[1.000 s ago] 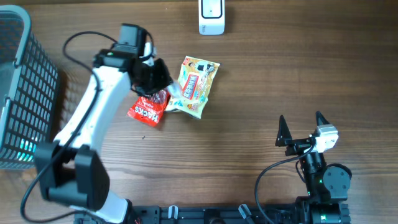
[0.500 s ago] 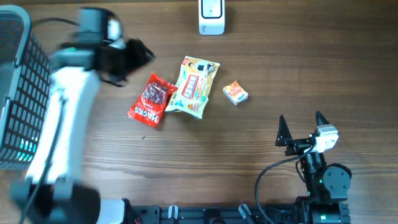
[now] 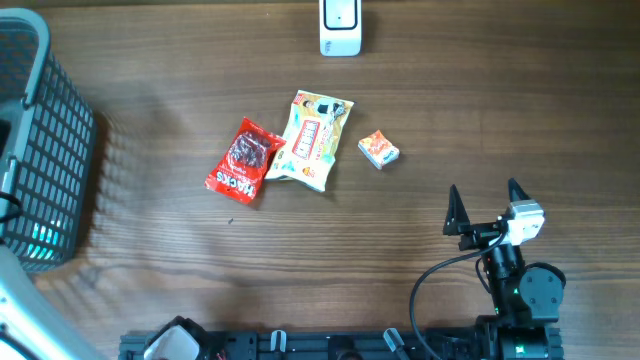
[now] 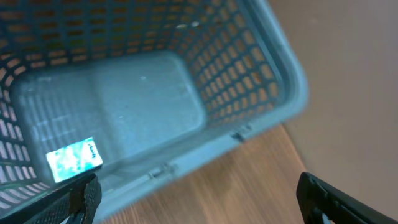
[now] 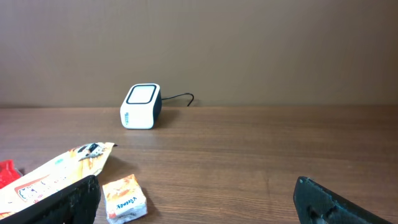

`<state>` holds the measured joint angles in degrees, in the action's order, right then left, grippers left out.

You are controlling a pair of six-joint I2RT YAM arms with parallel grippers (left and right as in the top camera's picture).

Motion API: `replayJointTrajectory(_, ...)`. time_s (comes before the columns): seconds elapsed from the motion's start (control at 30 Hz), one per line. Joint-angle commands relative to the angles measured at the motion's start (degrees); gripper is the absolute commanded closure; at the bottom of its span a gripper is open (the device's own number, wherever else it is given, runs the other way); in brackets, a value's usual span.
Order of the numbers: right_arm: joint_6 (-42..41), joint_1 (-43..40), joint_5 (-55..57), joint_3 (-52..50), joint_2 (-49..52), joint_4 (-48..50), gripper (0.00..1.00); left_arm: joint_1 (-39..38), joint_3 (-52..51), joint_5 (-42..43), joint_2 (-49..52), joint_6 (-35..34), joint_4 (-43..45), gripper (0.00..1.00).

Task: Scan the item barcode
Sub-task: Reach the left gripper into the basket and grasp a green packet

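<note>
My left gripper (image 4: 199,200) hangs open above the near rim of the grey basket (image 4: 258,93), nothing between its fingers. A small teal-and-white pack (image 4: 74,159) lies on the basket floor. On the table lie a red snack packet (image 3: 240,160), a yellow packet (image 3: 313,140) and a small orange box (image 3: 378,150). The white scanner (image 3: 340,26) stands at the far edge, also seen as the scanner (image 5: 141,106) in the right wrist view. My right gripper (image 3: 484,206) rests open at the near right, empty, with the orange box (image 5: 124,199) just beyond its left finger.
The basket (image 3: 50,140) fills the table's left edge. A strip of my left arm (image 3: 15,305) shows at the bottom left. A cable (image 5: 180,97) trails from the scanner.
My left arm swung from the packets leftward to the basket and its gripper opened. The orange box now lies right of the yellow packet, where none showed a second ago. The right arm stayed still.
</note>
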<state>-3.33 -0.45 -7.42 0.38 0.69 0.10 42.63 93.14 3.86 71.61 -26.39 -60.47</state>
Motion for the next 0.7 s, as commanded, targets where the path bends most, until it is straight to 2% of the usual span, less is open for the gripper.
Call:
replayJointTrajectory(0.0, 0.31, -0.17, 0.52, -0.09, -0.26, 0.28, 0.00, 2.58, 0.17, -2.99, 7.41, -2.73, 1.55, 0.00)
replayJointTrajectory(0.07, 0.33, -0.17, 0.52, -0.09, -0.26, 0.28, 0.00, 4.44, 0.17, -3.93, 12.35, -5.95, 2.12, 0.00)
replayJointTrajectory(0.37, 0.33, -0.17, 0.52, -0.09, -0.26, 0.28, 0.00, 11.37, 0.17, -4.59, 29.14, -6.08, 1.90, 0.00)
replayJointTrajectory(0.67, 0.31, -0.17, 0.52, -0.07, -0.26, 0.28, 0.00, 11.87, 0.07, -4.57, 39.10, -6.05, -2.21, 0.00)
